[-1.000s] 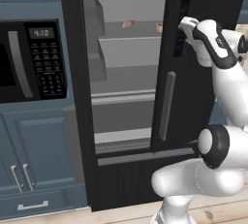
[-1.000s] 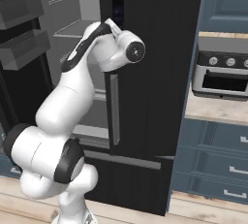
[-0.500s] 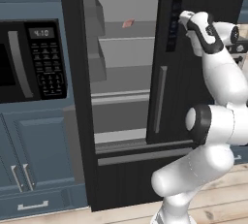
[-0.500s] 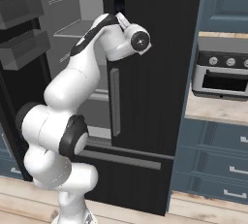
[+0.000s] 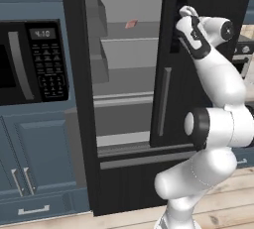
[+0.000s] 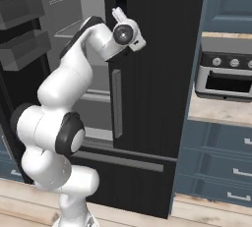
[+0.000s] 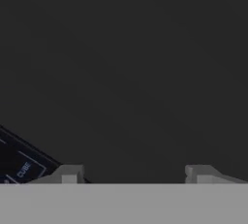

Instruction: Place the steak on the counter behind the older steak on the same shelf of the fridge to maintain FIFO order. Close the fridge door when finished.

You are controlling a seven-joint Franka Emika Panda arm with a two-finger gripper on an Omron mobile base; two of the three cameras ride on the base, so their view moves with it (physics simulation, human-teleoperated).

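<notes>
Fingers [image 7: 68,173] stand spread with nothing between them, their tips facing the glossy black face of the right fridge door [image 5: 208,99]. They were wider a second ago and are drawing in, so don't read this as a grip.

What changed: the arm has swung up and toward 9 o'clock with that door, which now covers more of the opening than it did a second ago. A second item that showed on the shelf [image 5: 114,30] is now hidden behind the door's edge.

The steak [image 5: 131,24] lies bare on the top shelf, at about 10 o'clock from the hand in the left base view. You can take the placing as done and the closing as under way. The left door [image 5: 79,124] stands open at 9 o'clock, so it looks like your remaining job.
</notes>
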